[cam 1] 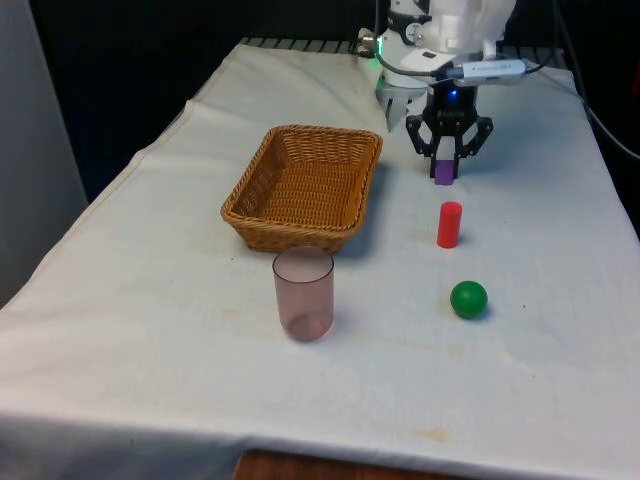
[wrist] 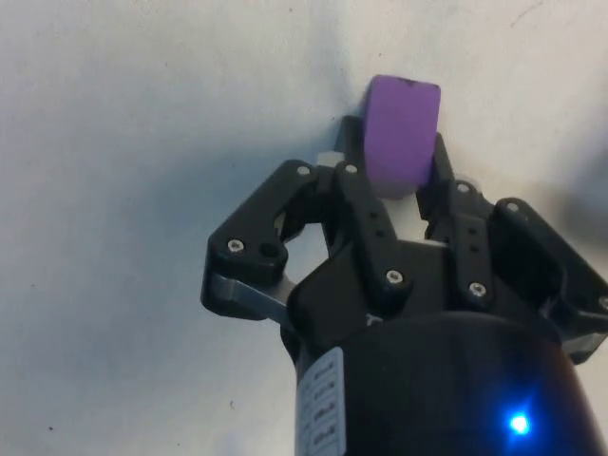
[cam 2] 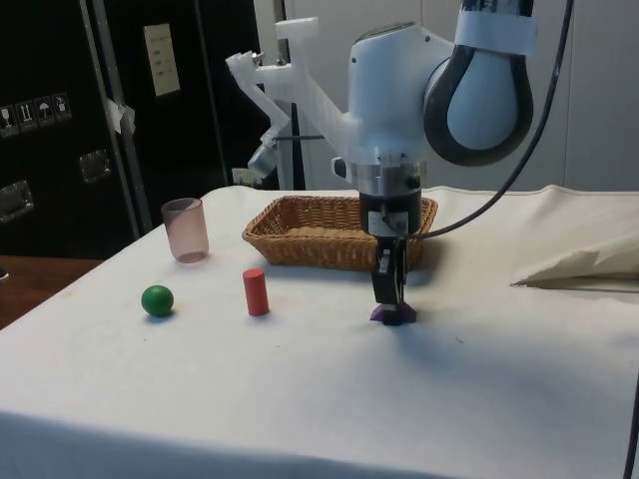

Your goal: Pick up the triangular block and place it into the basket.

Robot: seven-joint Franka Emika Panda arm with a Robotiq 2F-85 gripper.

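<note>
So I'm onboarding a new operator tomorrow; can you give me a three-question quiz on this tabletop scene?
1. True or false: the purple block already lies in the wicker basket.
2. Which object stands nearest the purple block? A) pink cup B) red cylinder C) green ball
3. Fill in: the end effector is shut on the ____ block.

Key: 1 false, the block sits on the cloth beside the basket, between the end effector's fingers. 2 B. 3 purple.
</note>
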